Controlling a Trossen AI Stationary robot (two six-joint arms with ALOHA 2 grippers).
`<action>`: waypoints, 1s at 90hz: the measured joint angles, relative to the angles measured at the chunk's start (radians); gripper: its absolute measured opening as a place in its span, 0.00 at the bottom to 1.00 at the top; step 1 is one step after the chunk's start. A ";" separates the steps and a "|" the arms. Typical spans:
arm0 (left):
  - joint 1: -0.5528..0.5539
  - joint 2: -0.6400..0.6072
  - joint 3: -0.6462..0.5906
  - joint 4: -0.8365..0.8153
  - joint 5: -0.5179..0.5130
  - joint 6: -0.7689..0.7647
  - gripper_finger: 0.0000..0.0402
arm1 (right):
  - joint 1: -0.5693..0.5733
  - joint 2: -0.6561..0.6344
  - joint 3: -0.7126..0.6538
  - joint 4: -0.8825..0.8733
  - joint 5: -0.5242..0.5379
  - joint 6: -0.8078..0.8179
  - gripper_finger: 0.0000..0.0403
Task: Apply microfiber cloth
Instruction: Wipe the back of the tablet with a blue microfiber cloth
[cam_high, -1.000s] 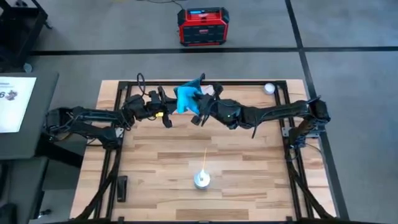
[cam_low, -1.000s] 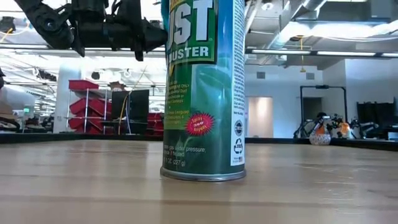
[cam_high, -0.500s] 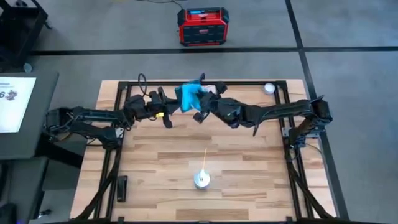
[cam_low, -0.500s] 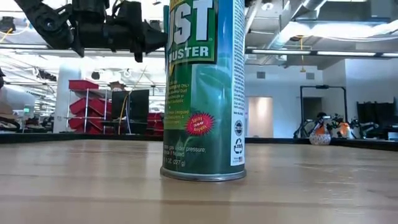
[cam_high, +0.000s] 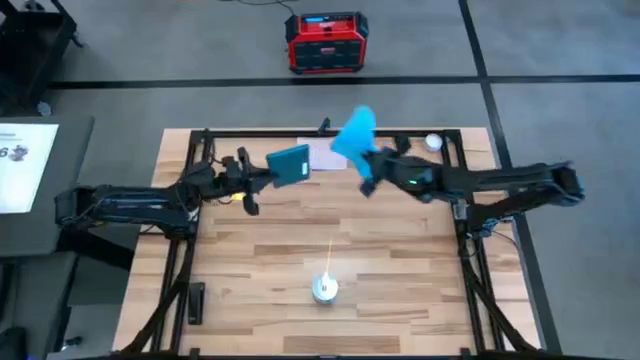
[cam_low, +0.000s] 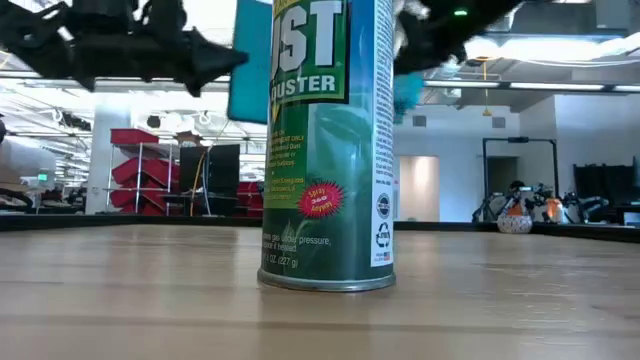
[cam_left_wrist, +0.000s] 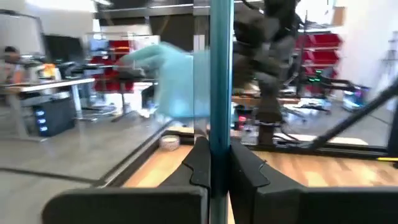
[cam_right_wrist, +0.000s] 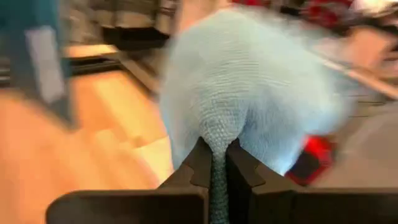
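At the left of the high view, the left arm stretches across the upper part of the wooden table (cam_high: 260, 260), and the left gripper (cam_high: 268, 174) is a little left of the centre, in the upper half of the frame. Its jaws are clenched on the edge of a teal flat tablet (cam_high: 290, 165), which is held up above the table and tilted; in the left wrist view the tablet (cam_left_wrist: 219, 81) shows edge-on as a thin vertical strip between the two dark fingers (cam_left_wrist: 200, 165). Just to the right of the tablet, a pale flat sheet (cam_high: 325, 154) lies on the table near its upper edge. Lower, near the bottom centre of the frame, a spray can (cam_high: 323, 289) stands upright; in the low view it fills the middle of the picture as a green can (cam_low: 328, 150). To the right of the centre, the microfiber cloth (cam_high: 354, 135) hangs in the air above the upper edge of the table, apart from the tablet. The right gripper (cam_high: 370, 168) grasps it from below, and in the right wrist view the bunched blue cloth (cam_right_wrist: 249, 93) is pinched between the fingers (cam_right_wrist: 239, 168). Further right, a small white ball (cam_high: 432, 142) sits at the upper right corner of the table. Above the table, on the grey floor, stands a red box (cam_high: 327, 42).
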 joint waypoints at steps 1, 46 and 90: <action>0.000 -0.010 -0.006 -0.010 0.000 0.000 0.00 | -0.002 -0.015 -0.016 0.001 -0.019 0.010 0.00; 0.003 -0.117 -0.115 -0.111 -0.016 -0.050 0.00 | 0.067 -0.179 -0.482 -0.057 -0.198 0.534 0.00; 0.004 -0.116 -0.115 -0.143 -0.019 -0.049 0.00 | 0.263 0.022 -0.563 0.043 -0.185 0.780 0.00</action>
